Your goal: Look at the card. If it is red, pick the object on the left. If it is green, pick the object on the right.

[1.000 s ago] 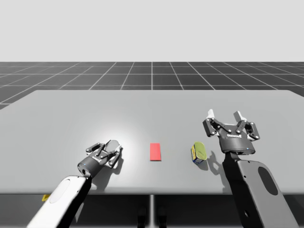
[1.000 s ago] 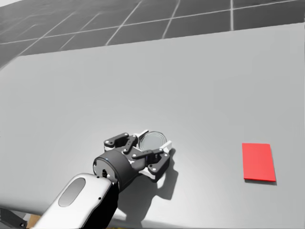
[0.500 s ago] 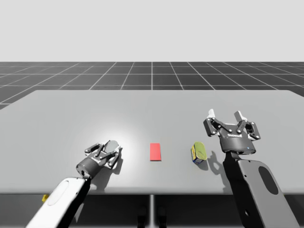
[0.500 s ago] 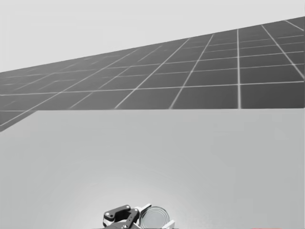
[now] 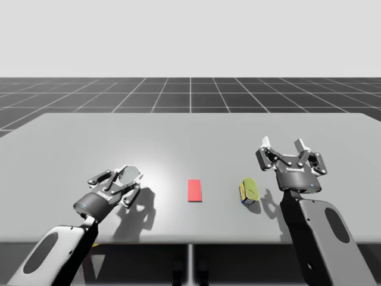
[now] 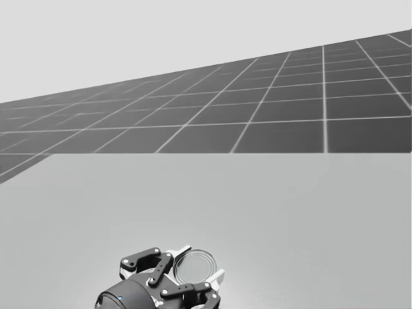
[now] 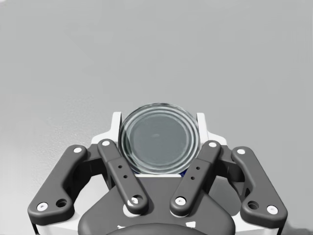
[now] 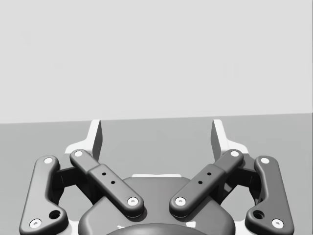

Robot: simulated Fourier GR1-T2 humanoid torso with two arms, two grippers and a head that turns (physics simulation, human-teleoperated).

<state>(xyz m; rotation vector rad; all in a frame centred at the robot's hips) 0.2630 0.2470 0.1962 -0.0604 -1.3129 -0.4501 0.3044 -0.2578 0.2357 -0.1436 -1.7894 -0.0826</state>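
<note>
1. The red card [image 5: 194,190] lies flat on the bench [image 5: 190,134] between the two objects. Red calls for the object on the left, which is the silver can [image 5: 128,174].
2. That choice looks settled. Our left end effector [image 5: 125,177] is at the silver can, while the yellow-green can [image 5: 249,191] lies untouched on the bench on the card's other side.
3. In the left wrist view the fingers [image 7: 115,125] are closed part-way, with one white pad against each side of the can's round body. We judge it gripped from two sides, with its flat end facing the camera.
4. In the high view the shadow falls on the bench apart from the end effector, toward the card. We judge the can is off the surface, though the gap beneath it is not directly visible.
5. What remains, as we read it, is to hold the can clear of the bench. The smooth round wall could slip.
6. Our right end effector [image 5: 284,145] stands upright near the yellow-green can without touching it, fingers spread wide and holding nothing.
</note>
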